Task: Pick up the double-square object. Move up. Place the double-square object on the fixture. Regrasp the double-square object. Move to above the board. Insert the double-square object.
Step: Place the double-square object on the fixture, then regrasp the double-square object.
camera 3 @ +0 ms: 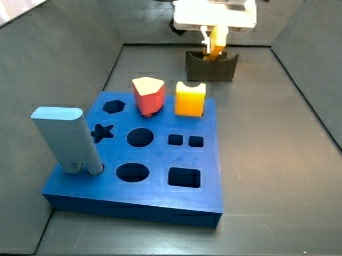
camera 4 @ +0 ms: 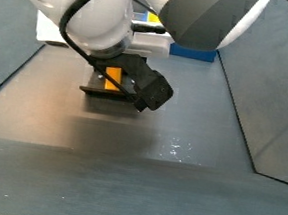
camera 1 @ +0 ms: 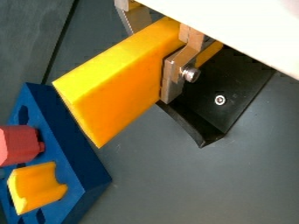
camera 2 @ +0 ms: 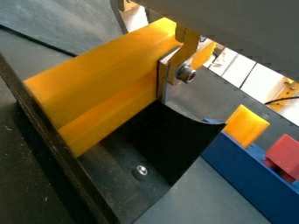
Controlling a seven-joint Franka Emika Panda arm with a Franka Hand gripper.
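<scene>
Both wrist views show the gripper (camera 1: 184,63) closed on the double-square object (camera 1: 117,83): a silver finger (camera 1: 176,72) lies flat against the orange side, so the jaws stand only a block's width apart. The block runs out long past the fingers, and its lower end sits at the fixture (camera 1: 222,101), which lies just under and behind the fingertips. Whether the block already rests in the cradle I cannot tell.

Risk, as I judge it: the block sticks out on both sides of the grip, so either free end could lever down and twist in the pads. If the fingers let go before the block is seated, it may roll off the fixture. A skewed regrasp would likely make the two legs miss their holes.

Farther out, the board (camera 3: 160,185) lies well apart from the fingers. It holds a red peg (camera 3: 147,96), a stubby yellow block (camera 3: 191,98) and a pale-blue block (camera 3: 64,140); the other holes look empty.
</scene>
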